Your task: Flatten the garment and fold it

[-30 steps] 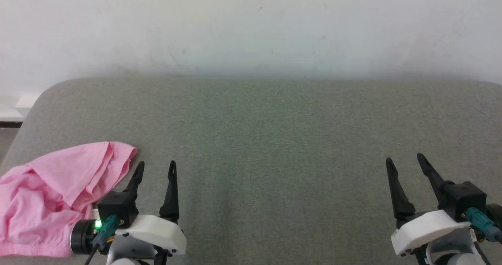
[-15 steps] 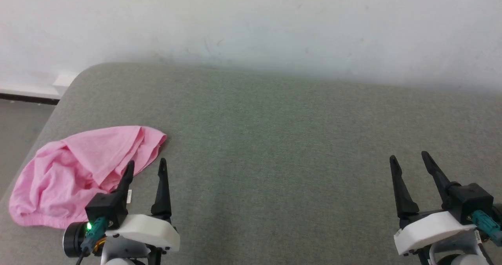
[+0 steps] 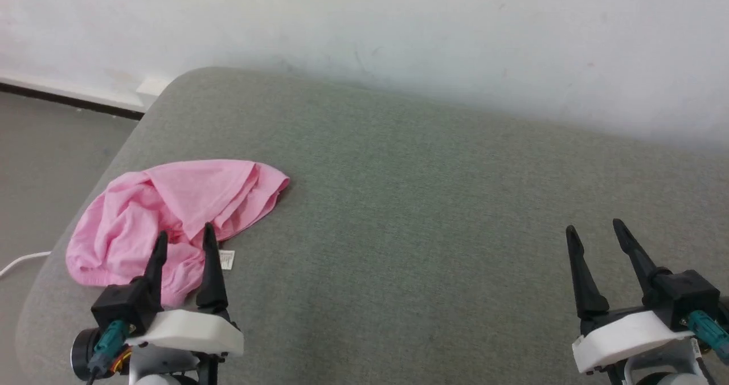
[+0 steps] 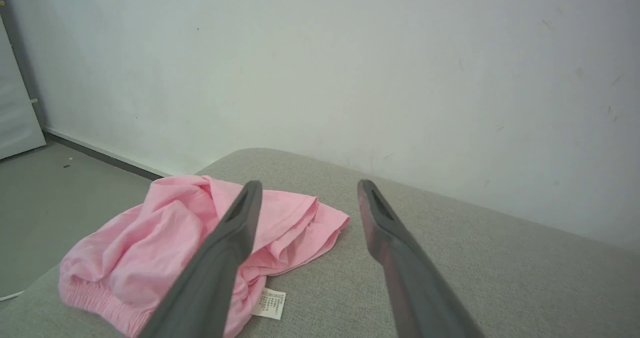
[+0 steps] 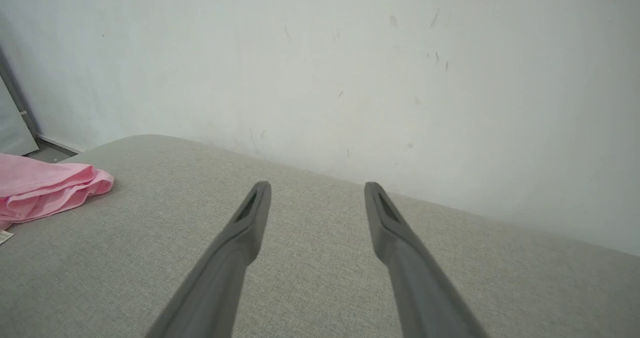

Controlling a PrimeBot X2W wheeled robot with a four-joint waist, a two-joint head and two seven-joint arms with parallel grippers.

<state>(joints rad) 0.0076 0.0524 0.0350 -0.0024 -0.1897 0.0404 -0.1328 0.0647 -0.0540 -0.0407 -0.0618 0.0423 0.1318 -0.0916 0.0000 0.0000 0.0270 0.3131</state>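
Note:
The light-pink garment (image 3: 171,214) lies crumpled near the left end of the grey padded surface (image 3: 410,214), with its small white label (image 3: 226,259) showing at its near edge. In the left wrist view the garment (image 4: 160,243) shows a gathered hem low on the left and the label (image 4: 269,303). My left gripper (image 3: 185,238) hovers open over the garment's near edge, holding nothing. My right gripper (image 3: 594,228) stands open far to the right, above bare surface. The right wrist view catches one end of the garment (image 5: 45,188) at its left edge.
A pale wall (image 3: 398,32) runs close behind the surface. The surface's rounded left end (image 3: 62,271) drops to a grey floor (image 3: 51,157), where a white cable (image 3: 20,261) lies. A dark skirting line (image 3: 68,101) marks the wall's foot.
The head camera has swung left, so the whole scene shifted right in view. My left gripper now stands over the garment's near edge instead of beside it. The garment's shape looks the same.

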